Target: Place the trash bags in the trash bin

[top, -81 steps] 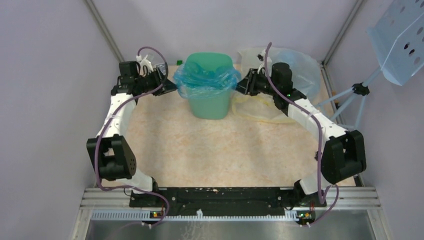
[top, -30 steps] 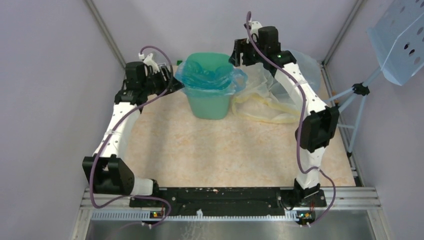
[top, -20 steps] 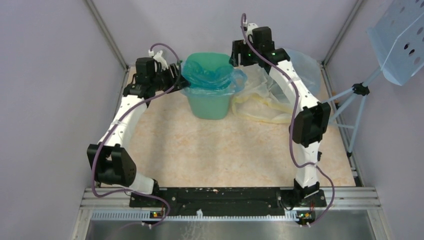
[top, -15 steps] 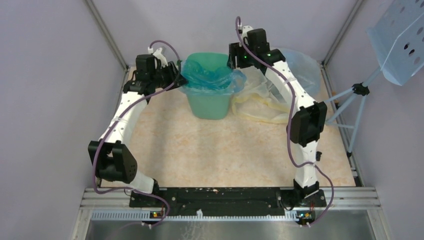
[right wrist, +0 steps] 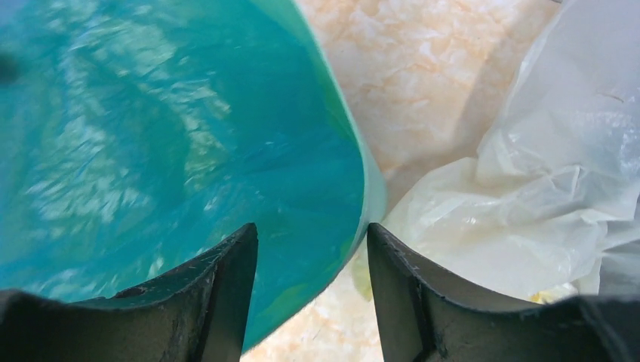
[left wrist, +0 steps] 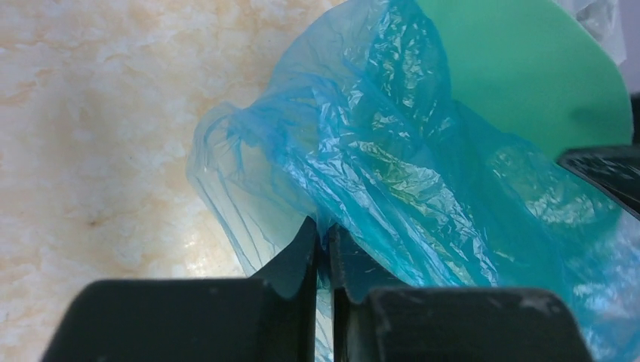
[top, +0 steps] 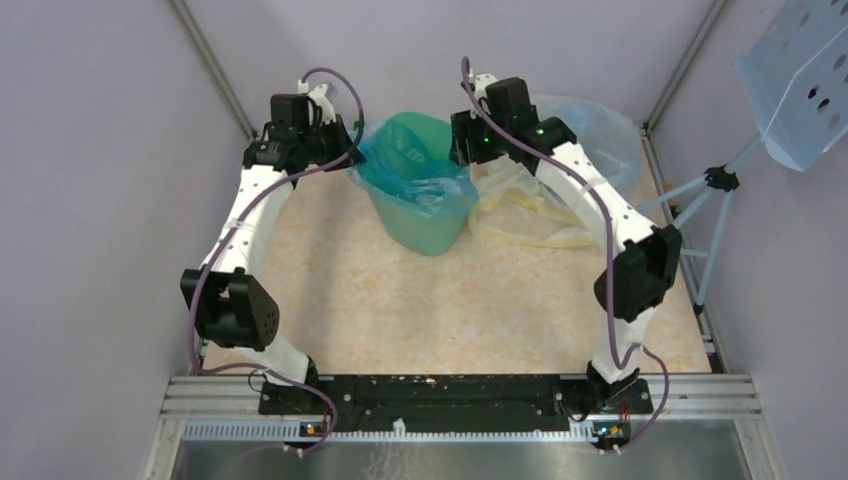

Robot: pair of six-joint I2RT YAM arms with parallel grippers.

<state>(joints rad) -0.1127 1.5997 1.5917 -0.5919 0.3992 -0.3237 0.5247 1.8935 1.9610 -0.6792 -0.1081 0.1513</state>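
The counter (top: 400, 310) stretches away from the arms' bases, and the bin (top: 435, 220) stands well back on it. A blue bag (top: 410, 172) lines the bin, and its loose edge spills over the rim. At the bin's left side, the left claw (left wrist: 323, 240) is pressed together on a fold of that film, probably to draw the edge out over the rim so the liner seats. The right claw (right wrist: 309, 232) is spread, with one finger inside the lined mouth and one outside. It straddles the right rim without clamping it, and seems placed to steady the bin against that pull. Just right of the bin, yellowish bags (top: 530, 215) lie crumpled on the counter, not yet binned. Farthest back, a pale blue bag (top: 605, 130) sits in the right corner.
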